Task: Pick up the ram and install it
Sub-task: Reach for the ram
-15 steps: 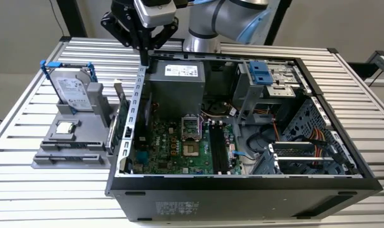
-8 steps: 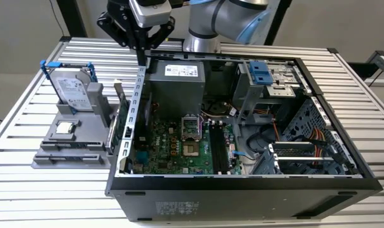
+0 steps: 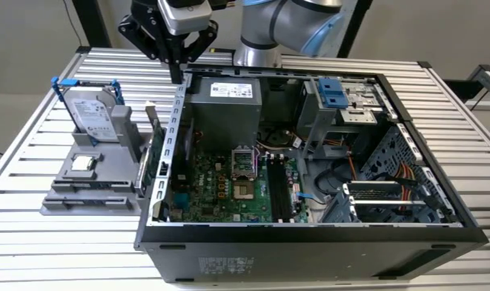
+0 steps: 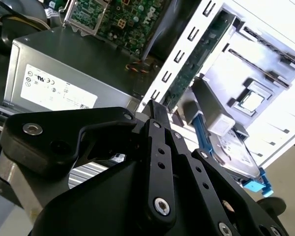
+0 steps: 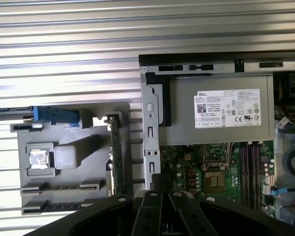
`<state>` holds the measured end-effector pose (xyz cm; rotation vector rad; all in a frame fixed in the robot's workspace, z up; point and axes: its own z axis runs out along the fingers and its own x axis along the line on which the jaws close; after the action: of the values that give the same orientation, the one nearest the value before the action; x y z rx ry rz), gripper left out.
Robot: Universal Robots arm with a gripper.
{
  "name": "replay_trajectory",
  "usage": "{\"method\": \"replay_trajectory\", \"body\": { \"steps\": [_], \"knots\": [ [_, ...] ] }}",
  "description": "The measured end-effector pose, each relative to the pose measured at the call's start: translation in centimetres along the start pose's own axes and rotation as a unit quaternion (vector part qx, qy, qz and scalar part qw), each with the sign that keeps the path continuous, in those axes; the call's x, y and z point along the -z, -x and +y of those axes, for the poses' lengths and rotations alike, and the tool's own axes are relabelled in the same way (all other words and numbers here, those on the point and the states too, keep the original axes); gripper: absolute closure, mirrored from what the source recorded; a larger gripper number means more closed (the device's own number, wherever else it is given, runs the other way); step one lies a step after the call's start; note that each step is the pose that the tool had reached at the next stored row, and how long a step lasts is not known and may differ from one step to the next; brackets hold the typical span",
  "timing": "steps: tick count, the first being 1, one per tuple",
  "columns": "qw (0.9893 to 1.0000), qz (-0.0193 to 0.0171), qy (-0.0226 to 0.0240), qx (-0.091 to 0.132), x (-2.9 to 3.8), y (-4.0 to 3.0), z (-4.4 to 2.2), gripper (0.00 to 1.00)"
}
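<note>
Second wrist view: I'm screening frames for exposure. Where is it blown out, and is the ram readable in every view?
Second wrist view: table beyond the ram bleaches white, ram readable. First wrist view: glare stripes on table, ram edge-on. Exterior view: even light, ram visible.

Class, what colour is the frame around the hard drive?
Blue. The frame shows best in the exterior view.

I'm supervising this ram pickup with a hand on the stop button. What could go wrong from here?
1. The ram stands on edge in its grey holder, close beside the case wall. The tool hangs above that wall, so a straight descent might strike metal.
2. The tool looks shut, so it could land on the ram's top edge rather than straddle it.
</note>
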<state>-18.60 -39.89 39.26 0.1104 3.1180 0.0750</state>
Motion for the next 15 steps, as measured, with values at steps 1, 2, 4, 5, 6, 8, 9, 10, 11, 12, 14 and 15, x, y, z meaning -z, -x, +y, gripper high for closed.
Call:
{"method": "replay_trajectory", "body": {
  "steps": [1, 2, 4, 5, 6, 8, 9, 10, 11, 12, 14, 15],
  "knots": [
    [1.0, 0.0, 0.0, 0.0, 0.01, -0.09, -0.01, 1.0],
    [1.0, 0.0, 0.0, 0.0, 0.01, -0.17, -0.01, 1.0],
    [1.0, 0.0, 0.0, 0.0, 0.01, -0.35, -0.02, 1.0],
    [1.0, 0.0, 0.0, 0.0, 0.01, -0.44, -0.03, 1.0],
    [1.0, 0.0, 0.0, 0.0, 0.01, -0.53, -0.04, 1.0],
    [1.0, 0.0, 0.0, 0.0, 0.02, -0.72, -0.05, 1.0],
    [1.0, 0.0, 0.0, 0.0, 0.02, -0.81, -0.06, 1.0],
    [1.0, 0.0, 0.0, 0.0, 0.02, -0.9, -0.06, 1.0],
    [1.0, 0.0, 0.0, 0.0, 0.02, -0.99, -0.07, 1.0],
    [1.0, 0.0, 0.0, 0.0, 0.03, -1.08, -0.08, 1.0],
    [1.0, 0.0, 0.0, 0.0, 0.03, -1.27, -0.09, 1.0],
    [1.0, 0.0, 0.0, 0.0, 0.03, -1.36, -0.09, 1.0]
  ]
}}
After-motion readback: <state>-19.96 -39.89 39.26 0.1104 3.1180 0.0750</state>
